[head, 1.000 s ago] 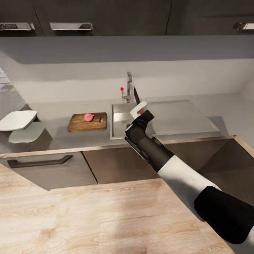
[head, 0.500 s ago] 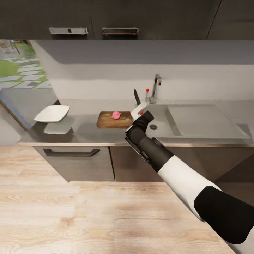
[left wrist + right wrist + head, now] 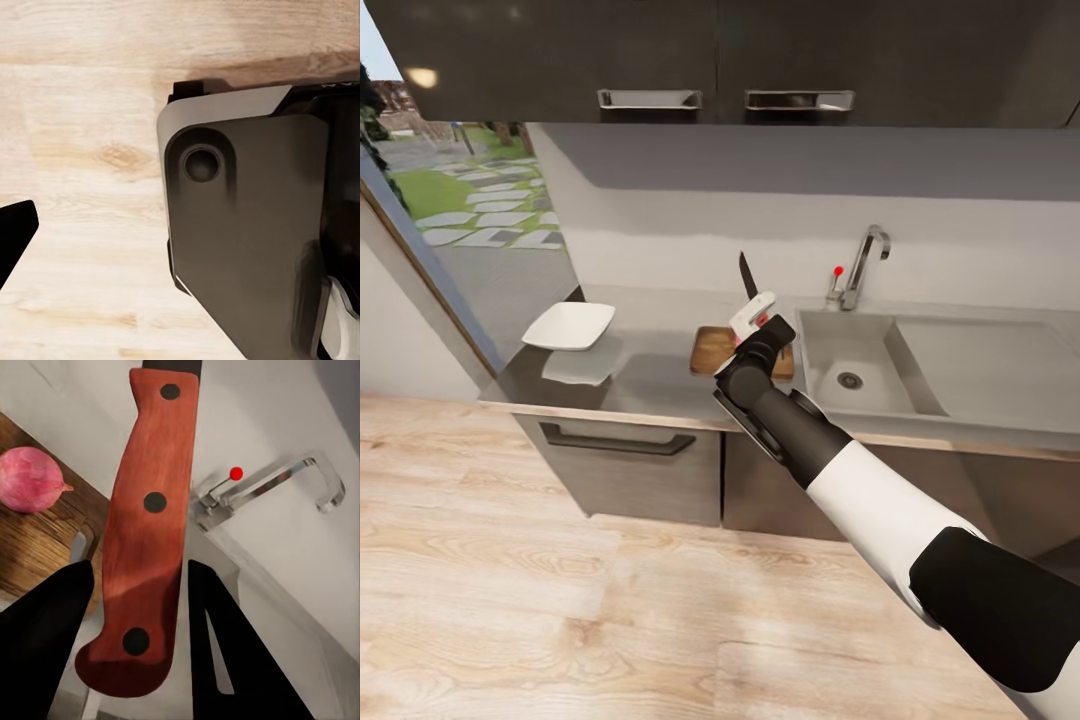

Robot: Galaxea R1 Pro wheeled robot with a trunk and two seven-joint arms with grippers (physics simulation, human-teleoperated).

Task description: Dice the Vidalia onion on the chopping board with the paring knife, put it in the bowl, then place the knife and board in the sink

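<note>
My right end effector (image 3: 135, 585) is clamped on the red-handled, dark-bladed paring knife (image 3: 146, 517), blade up at frame centre in the head view. Behind it the brown wooden chopping board (image 3: 712, 352) lies on the grey glossy surface (image 3: 650, 375), carrying the pinkish-red onion (image 3: 30, 478). The grey steel sink (image 3: 860, 365) sits right of centre, the white squarish bowl (image 3: 568, 325) left. I cannot tell my left end effector's state.

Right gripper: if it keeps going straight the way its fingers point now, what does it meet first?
Probably the chopping board with the Vidalia onion on it. The right gripper, shut on the paring knife, aims toward the board's edge and the faucet behind; depth is unclear.
</note>
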